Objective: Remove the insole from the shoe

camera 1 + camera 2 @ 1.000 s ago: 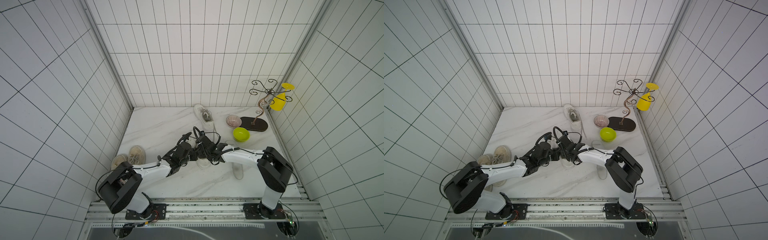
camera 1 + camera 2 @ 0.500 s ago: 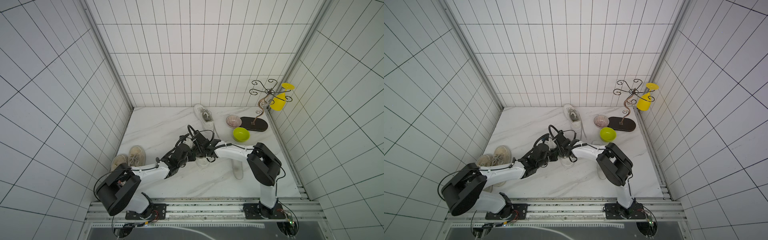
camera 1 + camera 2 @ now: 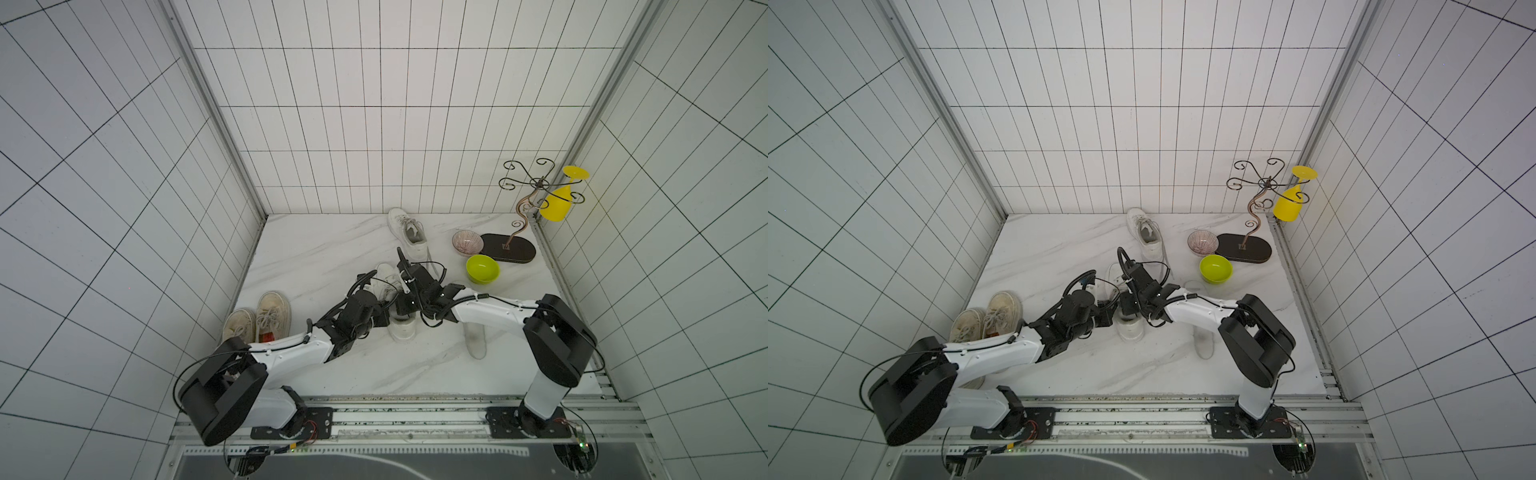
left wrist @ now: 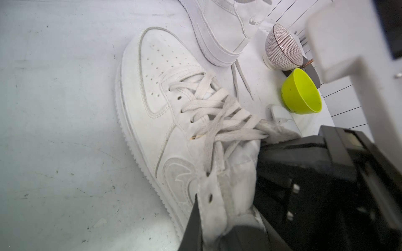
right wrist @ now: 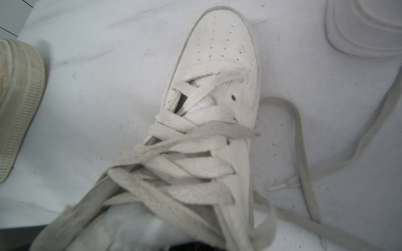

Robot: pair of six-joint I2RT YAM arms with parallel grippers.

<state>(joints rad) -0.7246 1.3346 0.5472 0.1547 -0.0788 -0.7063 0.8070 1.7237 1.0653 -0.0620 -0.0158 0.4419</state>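
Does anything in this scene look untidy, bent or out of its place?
Yes. The white shoe in the middle has loose, tangled laces, and its collar is crumpled where the left gripper pinches it. One loose lace trails over the table beside it. Nothing looks spilled or broken.

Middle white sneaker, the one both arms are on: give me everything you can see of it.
The white sneaker looks like leather, with a perforated toe, a stitched side logo, a ridged sole edge and loosened greyish laces. It stands upright on its sole in the middle of the marble table, toe toward the back wall. The left gripper pinches its collar edge. The right gripper is shut at the opening. The insole is hidden.
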